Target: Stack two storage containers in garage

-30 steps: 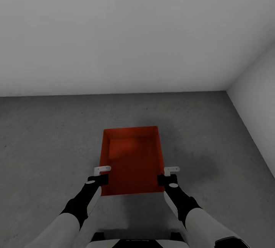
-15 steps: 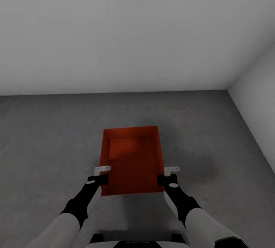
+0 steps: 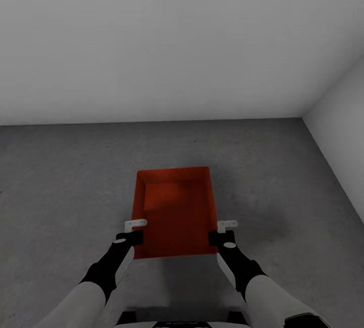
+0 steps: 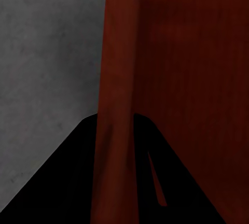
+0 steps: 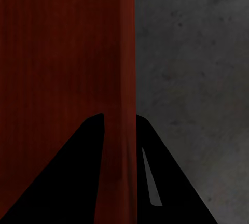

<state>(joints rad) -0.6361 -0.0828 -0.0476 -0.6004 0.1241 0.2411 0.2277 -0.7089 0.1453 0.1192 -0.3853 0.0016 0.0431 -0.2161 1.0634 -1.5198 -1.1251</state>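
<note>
Gripping an orange-red storage container [image 3: 174,212] (lidless, seemingly ribbed), both jaws clamp its walls.

surface: floor [image 3: 283,176], dark grey mottled | on it: nothing visibly resting | bounded by white walls [image 3: 151,40]

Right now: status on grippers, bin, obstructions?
Left gripper shut on bin left wall, right gripper shut on right wall. Bin over grey floor. Nothing in the way ahead.

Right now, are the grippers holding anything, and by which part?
Yes. The left gripper pinches the bin's left side wall, and the right gripper pinches its right side wall, both near the end closest to the robot.
</note>
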